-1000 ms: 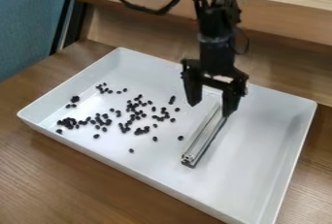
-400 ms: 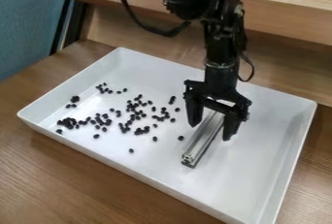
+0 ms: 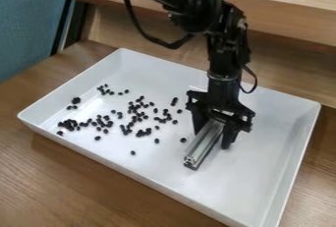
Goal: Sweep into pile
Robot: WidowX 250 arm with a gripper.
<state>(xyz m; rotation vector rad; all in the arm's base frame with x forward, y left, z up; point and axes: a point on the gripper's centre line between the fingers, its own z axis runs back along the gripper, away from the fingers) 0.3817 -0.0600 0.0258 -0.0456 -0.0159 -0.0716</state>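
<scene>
Nearest, the wood-grained surface (image 3: 78, 182) carries a white tray (image 3: 259, 172). Inside, right of middle, a silvery grooved bar (image 3: 202, 146) lies with its near end pointing toward the tray's near side. Left of it, small black pieces (image 3: 138, 115) are scattered loosely, thickest around the left half's middle. The gripper (image 3: 213, 140) hangs over the bar's far part, fingers apart, one either side. Behind the tray stands a wooden ledge (image 3: 289, 19); far left, blue fabric (image 3: 29, 24).

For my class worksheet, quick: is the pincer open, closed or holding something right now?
Pincer: astride the bar; whether open or clamped on it can't be told.
</scene>
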